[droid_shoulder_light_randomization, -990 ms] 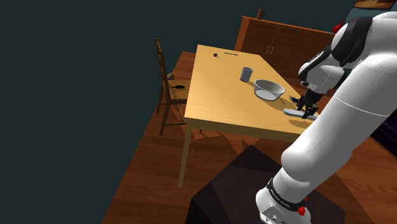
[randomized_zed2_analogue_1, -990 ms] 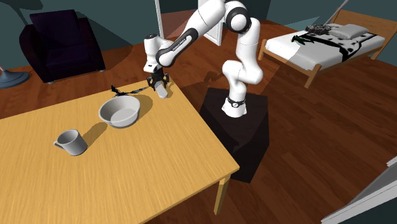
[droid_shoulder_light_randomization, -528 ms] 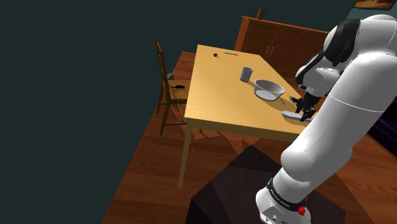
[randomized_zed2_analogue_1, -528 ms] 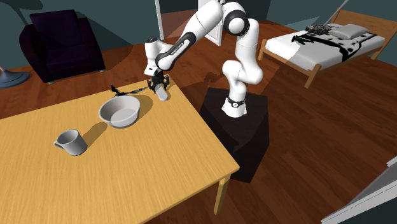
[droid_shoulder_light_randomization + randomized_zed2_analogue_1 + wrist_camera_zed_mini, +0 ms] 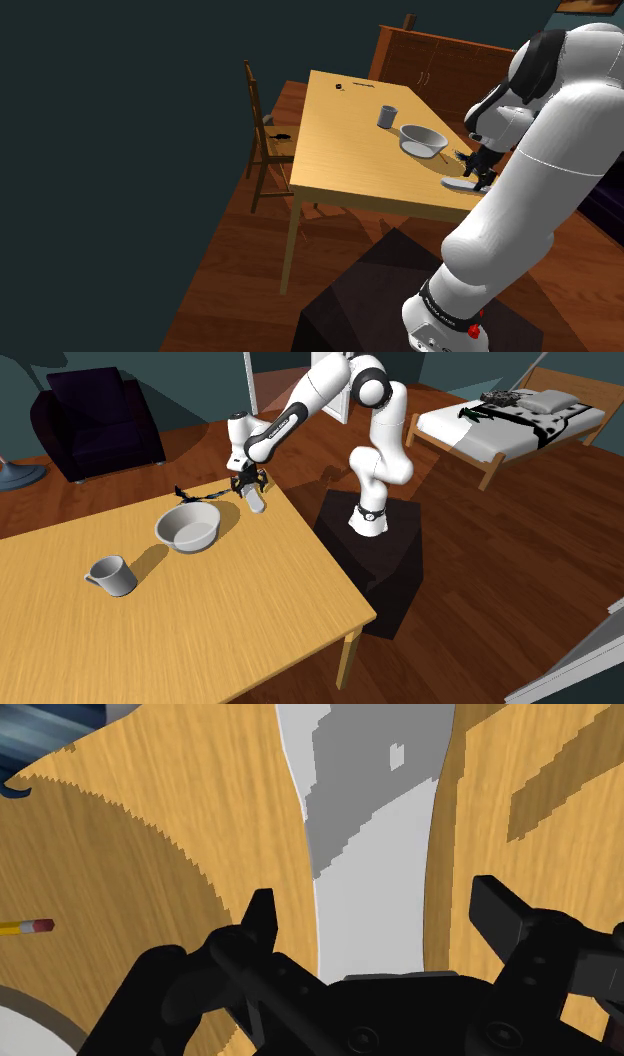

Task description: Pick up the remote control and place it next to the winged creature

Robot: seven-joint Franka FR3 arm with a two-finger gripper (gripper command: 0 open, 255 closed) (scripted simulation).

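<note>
Big wooden table (image 5: 230, 612), white arm (image 5: 300, 407) reaching down to its edge, grey bowl (image 5: 190, 530) close by. The remote control (image 5: 375, 824) lies flat near the table edge, roughly 2 o'clock from the bowl in the second exterior view. The gripper (image 5: 378, 901) is spread wide and straddles it, gaps on both sides, nothing held. Looks like a light, stiff, smooth slab, so I'd pinch the long sides mid-length.
</note>
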